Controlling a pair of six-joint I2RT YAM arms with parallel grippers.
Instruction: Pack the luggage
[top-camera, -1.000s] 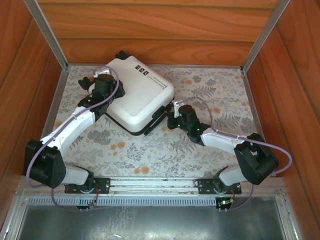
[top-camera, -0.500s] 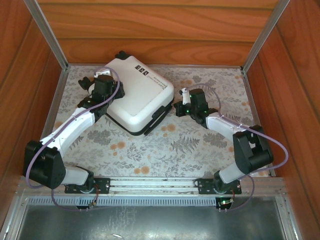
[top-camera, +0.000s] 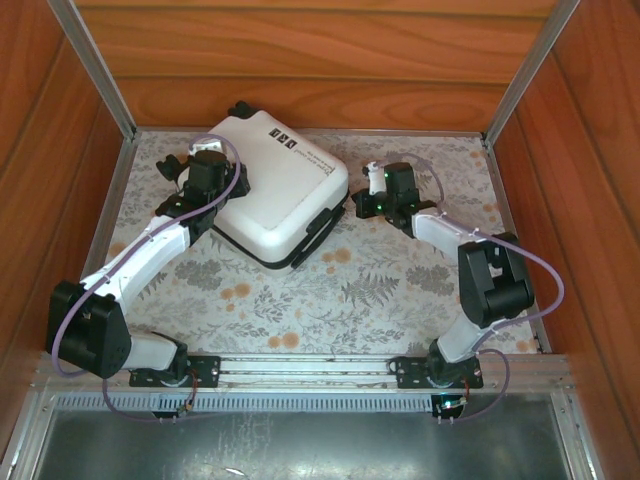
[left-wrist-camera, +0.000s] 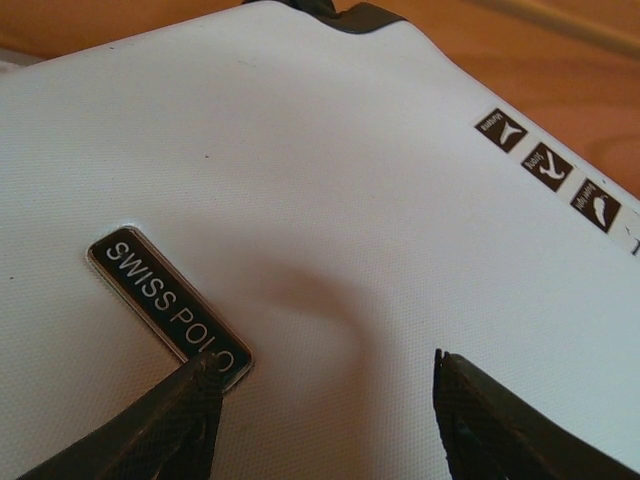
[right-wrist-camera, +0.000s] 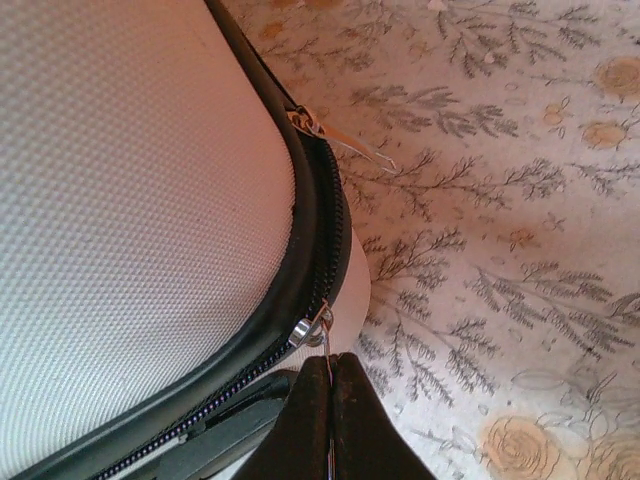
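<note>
The luggage (top-camera: 275, 190) lies closed on the table (top-camera: 400, 290); the left gripper (left-wrist-camera: 325, 372) stands over its shell, jaws moderately apart with bare shell between them and a label (left-wrist-camera: 168, 297) at one fingertip; the right gripper (right-wrist-camera: 330, 368) pinches a zip pull (right-wrist-camera: 318, 335) at the rim.

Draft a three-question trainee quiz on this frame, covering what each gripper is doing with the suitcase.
1. True or false: the left gripper is shut on the handle of the luggage.
2. What is the right gripper pinching? A) a zipper pull; B) a wheel; C) the handle.
3. Which words stand on the dark badge on the shell beside the left gripper?

Key: 1 false, its jaws stand open over the white shell. 2 A. 3 SWISS POLO.
</note>
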